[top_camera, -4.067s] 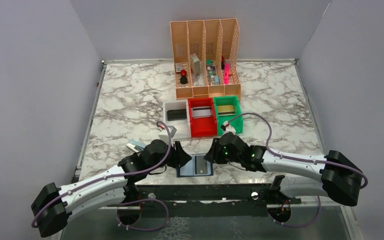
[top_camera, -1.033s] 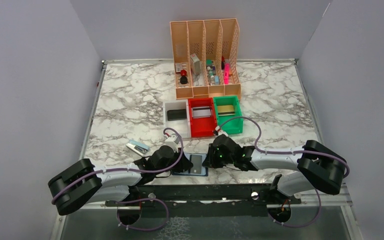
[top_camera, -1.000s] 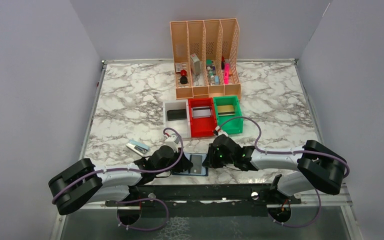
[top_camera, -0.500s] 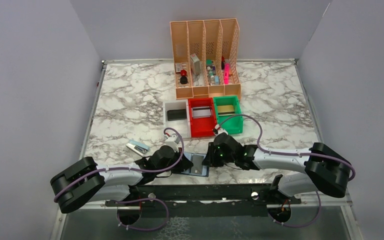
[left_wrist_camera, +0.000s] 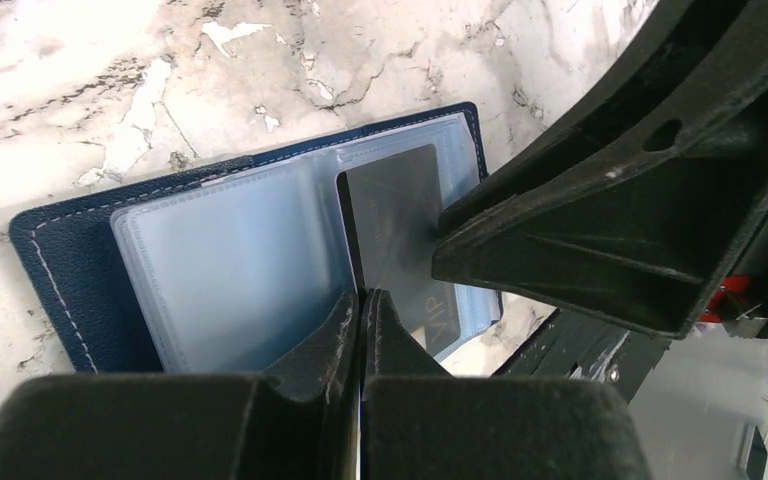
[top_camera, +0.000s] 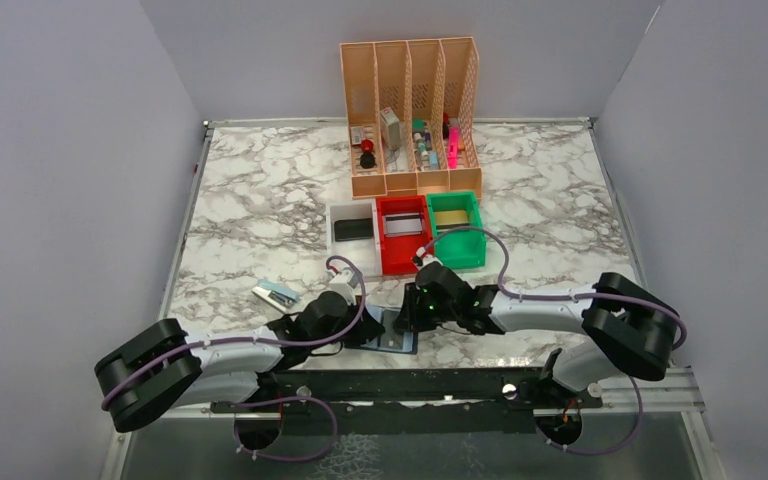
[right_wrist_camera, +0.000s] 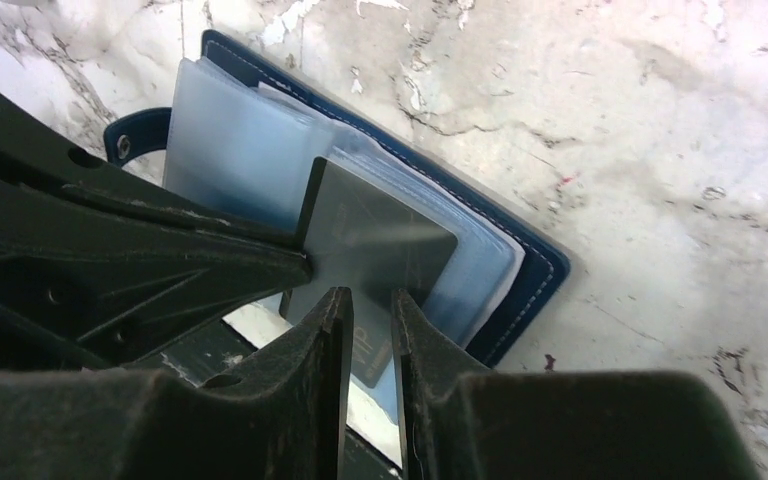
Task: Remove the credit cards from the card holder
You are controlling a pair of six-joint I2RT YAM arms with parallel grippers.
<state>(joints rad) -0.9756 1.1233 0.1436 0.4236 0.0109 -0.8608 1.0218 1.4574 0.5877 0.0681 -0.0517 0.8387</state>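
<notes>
Near table (top_camera: 260,200) edge: both grippers on the spread card holder (left_wrist_camera: 230,260).
The left gripper (left_wrist_camera: 360,305), closed, sits at the pocket seam; the right gripper (right_wrist_camera: 368,305), jaws a narrow slit apart, rests on the black card (right_wrist_camera: 380,235). A red bin (top_camera: 395,262) stands just behind.

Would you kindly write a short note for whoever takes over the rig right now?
Left pincer: shut, tips down at the fold of the holder.
Right pincer: narrowly open, tips over the VIP card.
The holder lies open at the near table edge. Whether the VIP card is fully out of its pocket is unclear.
Done: dark card in white bin, silver card in red bin, gold card in green bin.
Left: draw out the VIP card. The other visible pockets look empty.
</notes>
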